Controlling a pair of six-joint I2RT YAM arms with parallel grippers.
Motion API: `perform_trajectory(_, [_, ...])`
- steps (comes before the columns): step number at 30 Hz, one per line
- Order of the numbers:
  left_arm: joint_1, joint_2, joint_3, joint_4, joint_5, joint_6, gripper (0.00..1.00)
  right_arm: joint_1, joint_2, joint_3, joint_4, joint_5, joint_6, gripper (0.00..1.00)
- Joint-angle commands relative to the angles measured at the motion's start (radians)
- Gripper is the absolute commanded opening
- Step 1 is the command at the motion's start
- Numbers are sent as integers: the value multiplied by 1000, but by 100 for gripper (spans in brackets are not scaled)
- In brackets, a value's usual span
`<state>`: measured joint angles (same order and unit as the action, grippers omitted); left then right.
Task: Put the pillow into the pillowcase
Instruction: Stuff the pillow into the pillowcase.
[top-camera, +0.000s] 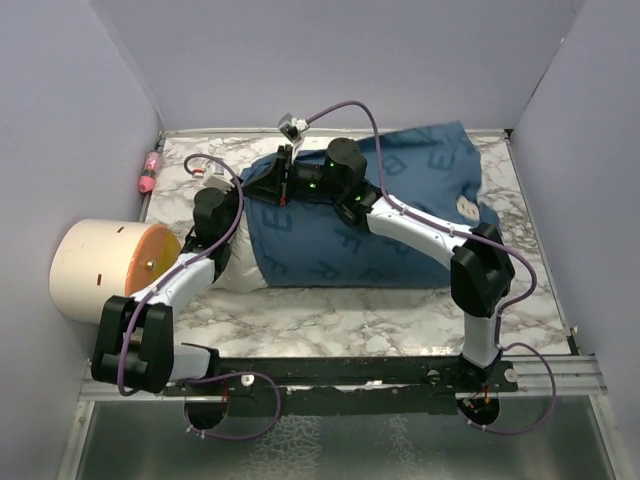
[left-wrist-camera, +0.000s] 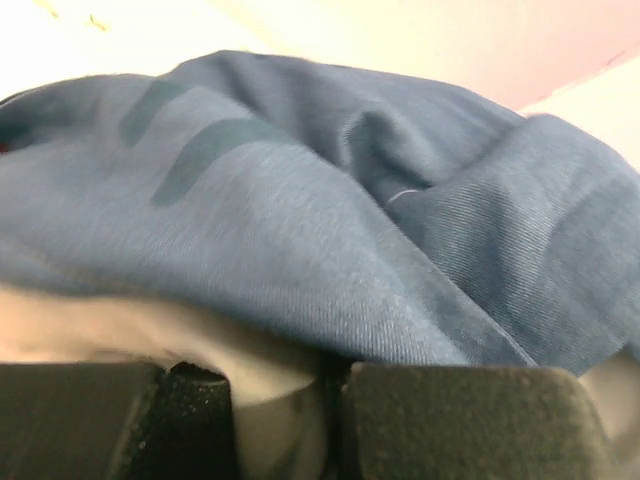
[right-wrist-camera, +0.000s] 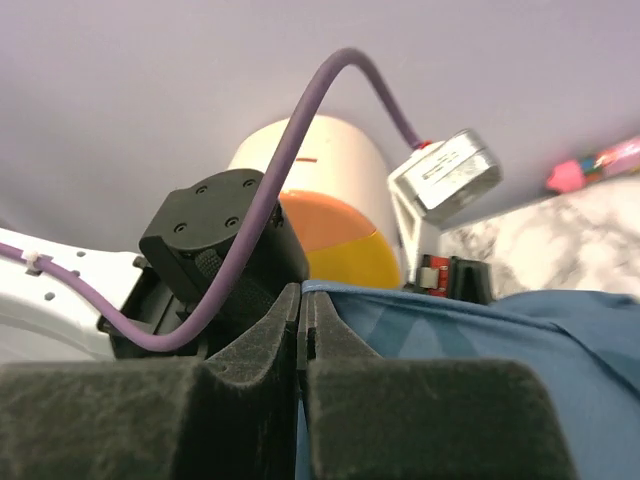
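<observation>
1 pillow (top-camera: 236, 266), 1 pillowcase (top-camera: 320, 250); L fingers (left-wrist-camera: 450, 420) pinch pillow, R fingers (right-wrist-camera: 400, 420) pinch pillowcase.

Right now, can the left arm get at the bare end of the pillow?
Probably yes. The pillow's white end sticks out of the pillowcase right at the left gripper, and white cloth sits between its fingers, seemingly pinched. Nothing looks to be in the way.

The floppy blue fabric pillowcase (top-camera: 400, 200) is printed with darker blue letters. The plump white fabric pillow (top-camera: 238, 274) shows at its lower left. The marbled counter (top-camera: 330, 320) is white, veined grey. At frame left, the cream cylinder (top-camera: 95, 265) has an orange-yellow face.
</observation>
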<state>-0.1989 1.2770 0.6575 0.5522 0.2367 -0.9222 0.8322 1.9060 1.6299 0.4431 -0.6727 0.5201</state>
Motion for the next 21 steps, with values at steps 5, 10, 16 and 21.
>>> perform_trajectory(5, [-74,93,-68,188,187,-51,19,-122,-10,-331,361,-73,305,1])
perform_trajectory(10, [-39,-13,-84,-9,132,100,63,-250,-69,-454,350,-98,299,1])
perform_trajectory(16, [125,-229,46,-528,41,399,92,-302,-82,-422,326,-149,301,1])
perform_trajectory(21, [172,-358,124,-792,47,529,96,-313,-70,-413,360,-181,335,1])
